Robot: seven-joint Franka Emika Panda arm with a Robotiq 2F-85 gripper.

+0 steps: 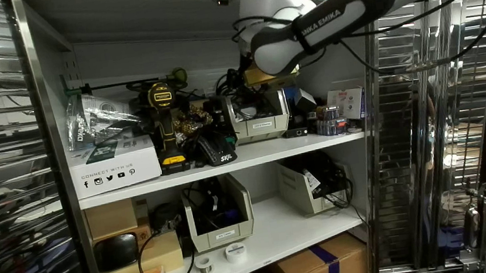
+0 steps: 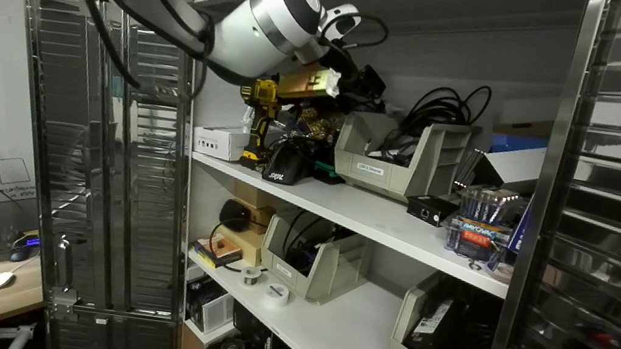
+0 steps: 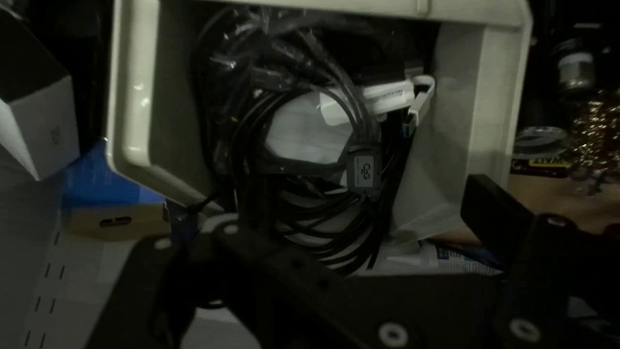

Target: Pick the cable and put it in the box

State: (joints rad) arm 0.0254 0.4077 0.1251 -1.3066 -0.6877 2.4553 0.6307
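A coil of thin black cable (image 3: 334,232) in loose loops lies in and over the back of a grey bin (image 3: 479,106) in the wrist view, with a grey "C2G" connector block on it. In an exterior view the black loops (image 2: 450,106) rise above the grey bin (image 2: 433,156) on the upper shelf. My gripper (image 3: 370,198) is open, its dark fingers apart on either side of the coil in the wrist view. In an exterior view the gripper (image 2: 370,94) is above the bin's left side. Contact with the cable cannot be told; the picture is dark.
A power drill (image 1: 164,118) and a charger (image 1: 215,148) stand left of the bin. Battery packs (image 2: 477,230) and a white box (image 1: 345,103) are on the right. Two cable bins (image 1: 243,211) (image 1: 294,186) and a loose black cable (image 1: 145,267) by cartons are on the lower shelf.
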